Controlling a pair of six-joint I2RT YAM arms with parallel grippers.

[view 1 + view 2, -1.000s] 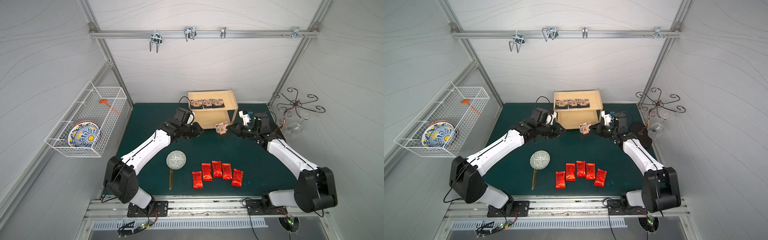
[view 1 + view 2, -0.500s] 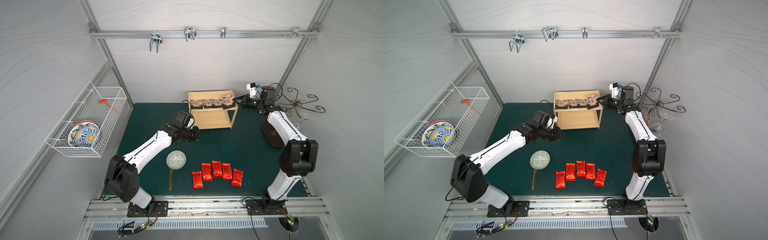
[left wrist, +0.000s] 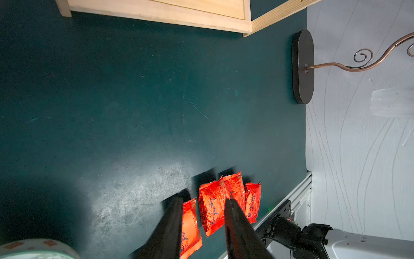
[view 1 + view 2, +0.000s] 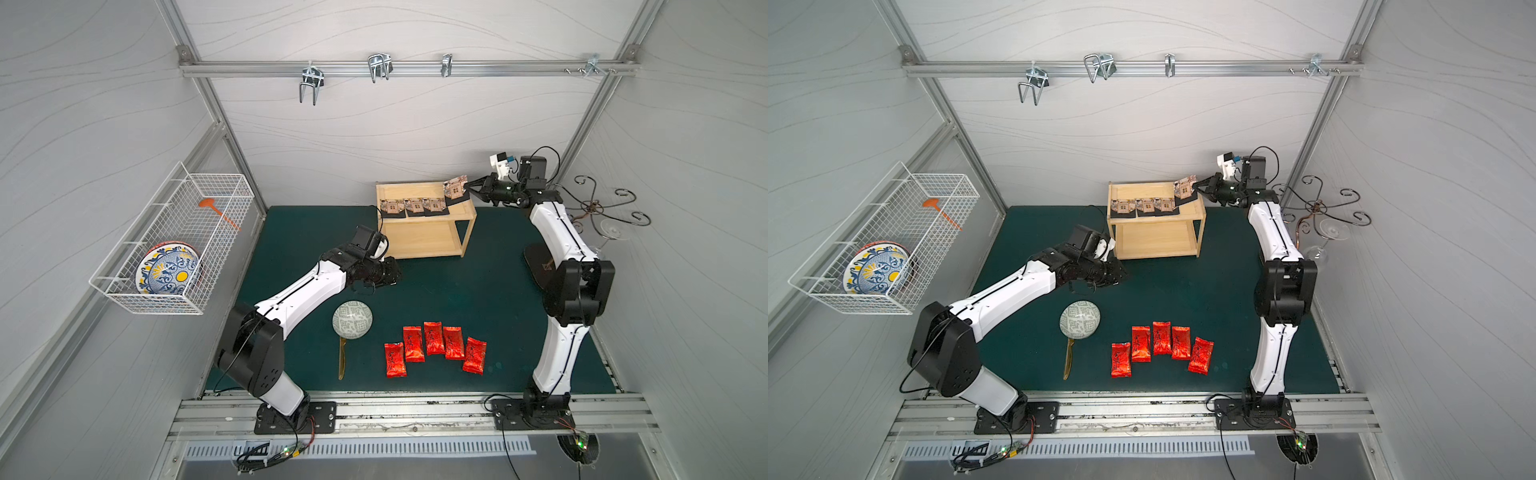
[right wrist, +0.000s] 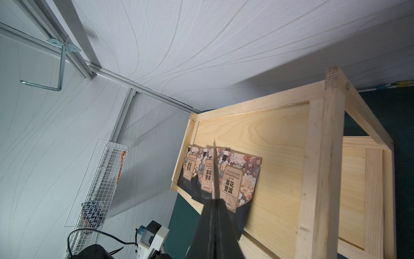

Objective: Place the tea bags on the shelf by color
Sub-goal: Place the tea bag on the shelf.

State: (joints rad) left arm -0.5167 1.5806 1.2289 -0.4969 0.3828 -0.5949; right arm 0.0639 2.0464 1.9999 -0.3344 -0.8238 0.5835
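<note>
- Where the green mat (image 4: 478, 282) reaches its 12 o'clock edge in both top views stands the shelf (image 4: 415, 190). Three beige packets (image 4: 414, 206) lie in a row along the front of its top tray, black parts toward 6 o'clock.
- At 3 o'clock of that row the right gripper (image 4: 469, 191) is clamped on a fourth packet (image 4: 455, 187), which is tilted above the tray's end with its patterned part uppermost.
- Five red sachets (image 4: 1162, 337) lie flat at the mat's 6 o'clock, long axes roughly 12-to-6. The one at the 3 o'clock end leans toward 1 o'clock.
- In the left wrist view the left gripper (image 3: 202, 206) stands partly open above the mat, with nothing between its fingers (image 3: 174, 215). The red sachets beyond carry dark script — too blurred to read.
- In the right wrist view the fourth packet shows edge-on, pinched in the closed jaws over the tray. The nearest label on the tray reads "CHRYSANTHEMUM PU ER" above 菊花普洱.
</note>
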